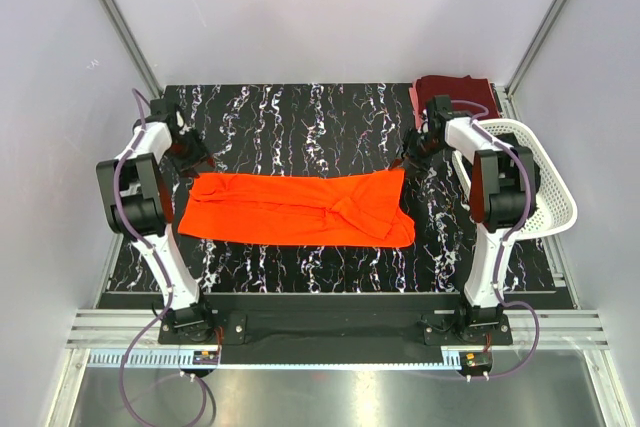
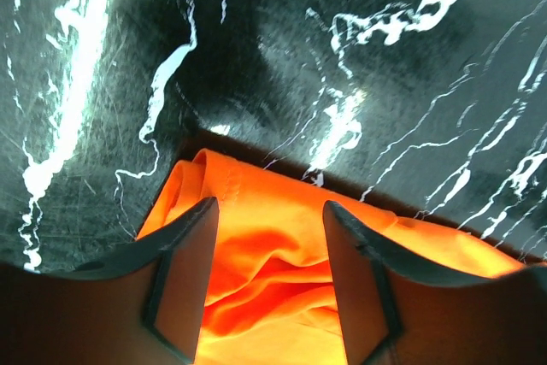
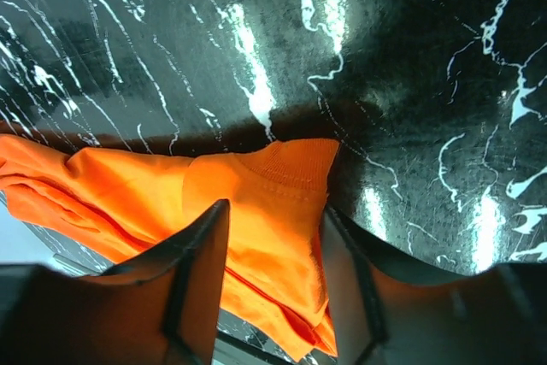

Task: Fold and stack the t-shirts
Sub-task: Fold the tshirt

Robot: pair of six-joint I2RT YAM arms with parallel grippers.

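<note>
Left wrist view: left gripper [image 2: 271, 273] fills the bottom edge. Its two dark fingers [image 2: 183, 284] stand part-way apart, with bunched orange cloth filling the gap. I cannot tell if the pads actually clamp it.

Right wrist view: right gripper [image 3: 267, 284] looks the same, fingers [image 3: 198, 284] a modest gap apart, a hemmed edge of cloth between and beyond them. Clamping cannot be judged here either. A dark shadow runs under the cloth edge in both wrist views.

Top view: orange t-shirt [image 1: 290, 209] lies stretched in a long band across the middle of the black white-veined surface [image 1: 300, 117]. Left end is at the left gripper [image 1: 195, 163], right end at the right gripper [image 1: 411, 153]. The right half shows rumpled folds, the left half is smoother.

Maroon t-shirt [image 1: 452, 92] sits at the far right corner of the surface, behind the right arm, well apart from the orange one.

White perforated basket [image 1: 548, 197] is at the right edge, beside the right arm, with its contents not visible.
</note>
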